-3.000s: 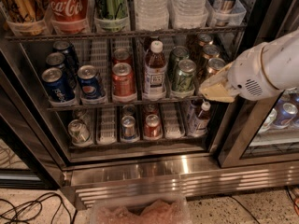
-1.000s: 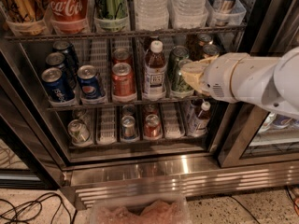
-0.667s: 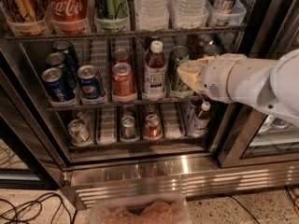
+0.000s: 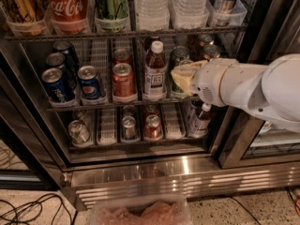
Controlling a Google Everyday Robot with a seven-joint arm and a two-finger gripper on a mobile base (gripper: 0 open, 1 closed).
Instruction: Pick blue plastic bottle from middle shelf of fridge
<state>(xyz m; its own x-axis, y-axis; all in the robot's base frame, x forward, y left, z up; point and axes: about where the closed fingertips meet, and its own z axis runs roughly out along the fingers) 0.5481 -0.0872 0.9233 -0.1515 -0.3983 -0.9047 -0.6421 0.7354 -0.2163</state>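
Note:
The blue plastic bottle (image 4: 155,71) stands upright on the middle shelf (image 4: 93,105) of the fridge (image 4: 140,171). It holds brown drink and has a white cap and a blue-and-white label. My gripper (image 4: 184,77), at the end of the white arm (image 4: 248,90) reaching in from the right, is at bottle height. It sits just right of the bottle, in front of a green can (image 4: 178,56). It holds nothing that I can see.
Pepsi cans (image 4: 91,82) and red cans (image 4: 123,81) stand left of the bottle. Large cans and clear plastic containers in clear bins (image 4: 151,6) fill the shelf above. Cans (image 4: 127,127) and a small bottle (image 4: 201,119) sit on the shelf below. The dark door frame (image 4: 241,130) is at right.
The arm has swung left from the fridge's right edge, and the gripper now sits close beside the bottle. In the last second it has edged only slightly further left.

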